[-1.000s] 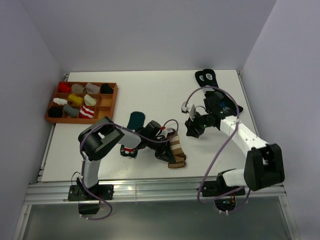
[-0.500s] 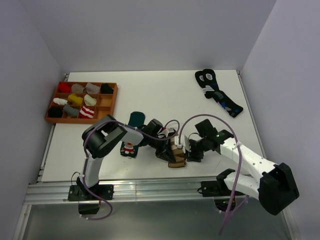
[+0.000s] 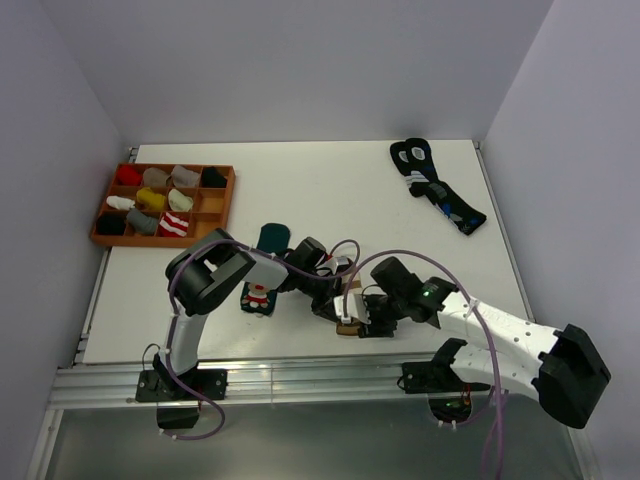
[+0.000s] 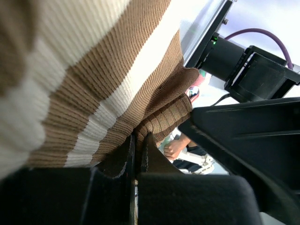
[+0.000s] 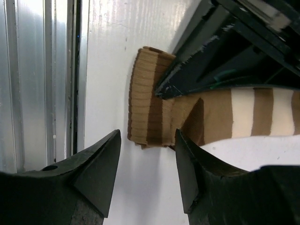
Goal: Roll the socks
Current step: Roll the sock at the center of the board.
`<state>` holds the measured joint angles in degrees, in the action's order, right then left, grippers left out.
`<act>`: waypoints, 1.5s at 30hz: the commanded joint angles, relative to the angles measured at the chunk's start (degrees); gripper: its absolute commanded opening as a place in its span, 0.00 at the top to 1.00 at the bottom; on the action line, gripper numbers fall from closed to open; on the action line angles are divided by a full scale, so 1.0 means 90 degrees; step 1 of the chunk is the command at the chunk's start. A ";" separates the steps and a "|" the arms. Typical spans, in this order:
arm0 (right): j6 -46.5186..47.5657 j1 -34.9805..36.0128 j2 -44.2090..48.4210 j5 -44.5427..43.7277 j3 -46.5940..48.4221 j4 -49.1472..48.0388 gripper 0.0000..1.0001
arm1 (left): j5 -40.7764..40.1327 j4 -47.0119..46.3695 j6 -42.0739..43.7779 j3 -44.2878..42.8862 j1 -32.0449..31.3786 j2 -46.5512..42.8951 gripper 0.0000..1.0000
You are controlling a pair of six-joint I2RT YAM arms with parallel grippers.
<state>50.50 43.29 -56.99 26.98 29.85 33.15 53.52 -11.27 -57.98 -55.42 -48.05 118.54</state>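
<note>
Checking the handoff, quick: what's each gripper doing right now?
Left gripper: closed on the brown striped sock.
Right gripper: open, fingers either side of the same sock's end, not gripping.

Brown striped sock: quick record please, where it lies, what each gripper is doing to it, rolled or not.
sock: brown sock lying on the table, cuff toward the front edge
left: left gripper shut, pinching the knit
right: right gripper open, fingertips either side of the cuff end
rolled: not yet
</note>
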 commanded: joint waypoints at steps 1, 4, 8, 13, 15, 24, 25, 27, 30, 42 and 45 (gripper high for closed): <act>-0.0250 0.0307 0.0004 -0.0341 -0.0191 -0.0440 0.43 | -0.0985 0.0422 0.0211 -0.0014 0.0046 0.0442 1.00; -0.0337 0.0590 -0.0112 -0.0595 -0.0318 -0.0626 0.44 | -0.0976 0.0344 0.0172 0.0044 0.0056 0.0432 1.00; -0.0455 0.0776 -0.0386 -0.0771 -0.0416 -0.0938 0.46 | -0.0966 0.0266 0.0143 0.0103 0.0075 0.0423 1.00; -0.0601 0.0844 -0.0650 -0.1035 -0.0465 -0.1387 0.48 | -0.0946 0.0178 0.0114 0.0161 0.0085 0.0383 1.00; -0.0650 0.0844 -0.0767 -0.1055 -0.0445 -0.1495 0.49 | -0.0927 0.0168 0.0114 0.0191 0.0085 0.0364 1.00; -0.0777 0.0718 -0.1275 -0.0801 -0.0211 -0.1330 0.90 | -0.1463 -0.0182 -0.0071 0.0521 0.0134 -0.0239 0.88; -0.0768 0.0679 -0.1294 -0.0762 -0.0191 -0.1300 0.91 | -0.1812 -0.0222 -0.0101 0.0610 0.0144 -0.0367 0.85; -0.0738 0.0513 -0.1421 -0.0567 -0.0143 -0.1154 0.91 | -0.2097 -0.0320 -0.0063 0.0776 0.0202 -0.0602 0.77; -0.0670 0.0279 -0.1684 -0.0245 0.0043 -0.0823 0.92 | -0.2518 -0.0641 -0.0082 0.1088 0.0329 -0.1070 0.71; -0.0026 -0.0776 -0.2993 0.0742 0.1253 0.0788 0.95 | -0.3894 -0.1482 0.0260 0.1987 0.0544 -0.2174 0.66; 0.0374 -0.1137 -0.3607 0.1093 0.1964 0.1530 0.95 | -0.4197 -0.1813 0.0319 0.2318 0.0544 -0.2447 0.67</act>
<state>49.54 35.38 -85.25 35.07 43.16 37.10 22.57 -23.73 -57.63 -37.19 -43.35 99.68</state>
